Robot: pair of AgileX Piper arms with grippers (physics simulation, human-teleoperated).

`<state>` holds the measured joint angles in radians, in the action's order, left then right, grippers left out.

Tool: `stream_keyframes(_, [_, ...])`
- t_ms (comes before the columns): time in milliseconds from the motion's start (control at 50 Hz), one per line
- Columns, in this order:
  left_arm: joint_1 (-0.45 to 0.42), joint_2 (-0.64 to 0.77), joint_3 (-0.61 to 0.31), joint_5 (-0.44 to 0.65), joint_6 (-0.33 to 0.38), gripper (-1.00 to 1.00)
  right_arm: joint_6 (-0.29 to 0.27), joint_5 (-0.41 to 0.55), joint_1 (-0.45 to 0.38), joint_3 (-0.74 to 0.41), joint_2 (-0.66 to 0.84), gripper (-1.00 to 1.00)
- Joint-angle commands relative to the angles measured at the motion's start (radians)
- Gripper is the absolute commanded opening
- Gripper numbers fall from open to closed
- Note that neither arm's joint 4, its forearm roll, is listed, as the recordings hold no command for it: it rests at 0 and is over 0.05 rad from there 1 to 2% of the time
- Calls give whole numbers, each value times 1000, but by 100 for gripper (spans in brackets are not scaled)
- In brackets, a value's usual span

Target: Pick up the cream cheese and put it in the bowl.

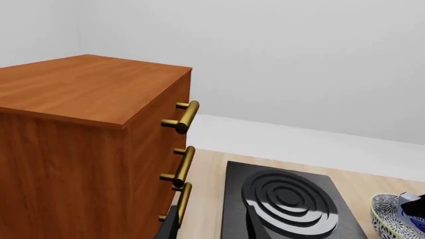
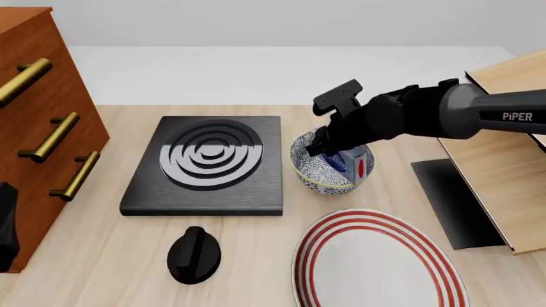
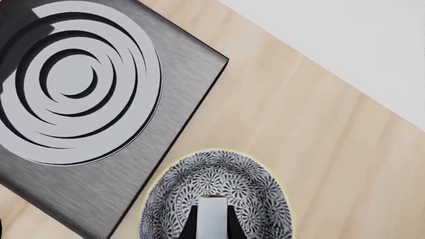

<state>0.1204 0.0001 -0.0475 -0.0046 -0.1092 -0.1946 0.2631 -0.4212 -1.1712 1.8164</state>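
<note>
The patterned blue-grey bowl (image 2: 318,174) stands right of the black hotplate, and it also shows at the edge of the left wrist view (image 1: 390,219). The cream cheese (image 2: 353,164) is a pale box with a red mark, standing tilted inside the bowl. My right gripper (image 2: 331,148) hangs over the bowl. In the right wrist view its dark fingers (image 3: 189,225) flank the box (image 3: 214,211) above the bowl's inside (image 3: 219,177), shut on it. My left gripper (image 2: 5,220) is only a dark shape at the far left beside the cabinet, its jaws hidden.
A wooden cabinet (image 2: 34,96) with brass handles fills the left side. A black hotplate (image 2: 209,163) lies mid-table with a black knob (image 2: 194,254) in front. A red-striped plate (image 2: 375,262) sits near the front. A wooden board (image 2: 503,173) and a black pad (image 2: 448,198) lie at the right.
</note>
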Motion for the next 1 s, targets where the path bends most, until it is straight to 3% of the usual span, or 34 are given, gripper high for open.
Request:
stream_keyframes(20, [3,0,-4,2,0,100,12,-8,5,2,-3,-100])
stream_keyframes(260, [6,0,-1,-2,1,100,11,-3,4,-1,-7,-100])
stream_keyframes(280, [7,0,0,-3,1,100,13,-4,2,0,-8,100])
stream_keyframes(640, [0,0,-3,0,1,100,25,1,0,0,-23,100])
stream_keyframes(800, [-4,0,-1,-1,-2,100,54,28,-27,15,-109,100])
stream_keyframes(1000, [-10,0,-3,1,-2,100,108,120,-42,-48,-260,100])
